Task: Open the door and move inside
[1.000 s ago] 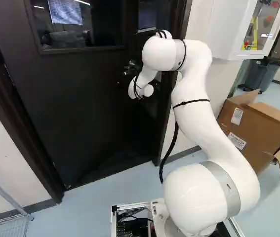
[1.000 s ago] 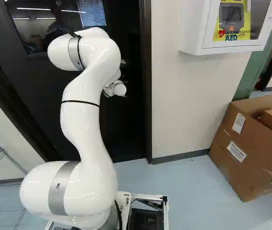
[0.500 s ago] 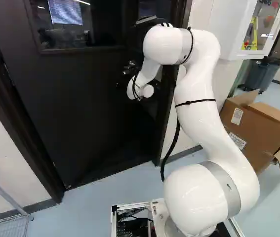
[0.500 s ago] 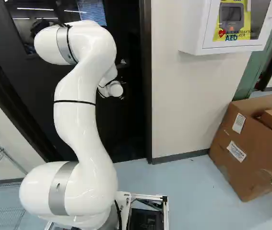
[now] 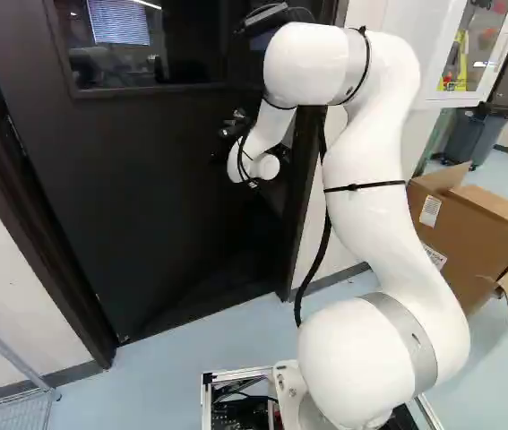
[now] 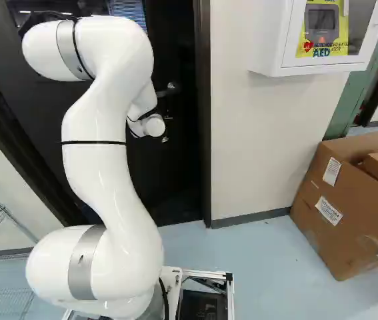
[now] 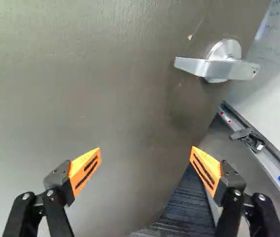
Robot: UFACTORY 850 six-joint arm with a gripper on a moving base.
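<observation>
From behind, the arm (image 5: 365, 206) seemingly hides the fingers (image 7: 85, 169).

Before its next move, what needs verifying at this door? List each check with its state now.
1. Gripper unloaded: ok, open with nothing gripped.
2. Gripper clear of the handle: ok, the wrist view shows them apart, the handle ahead and off to one side.
3. Door unlatched: ok, it looks ajar; a whiteboard and dark ribbed flooring show past its edge.
4. Opening wide enough for the base: not ok, in the base views the door still fills most of its frame.
5. Cardboard box out of the doorway: ok, it stands beyond the wall section beside it.
6. Floor inside passable: cannot tell, mostly hidden.
</observation>
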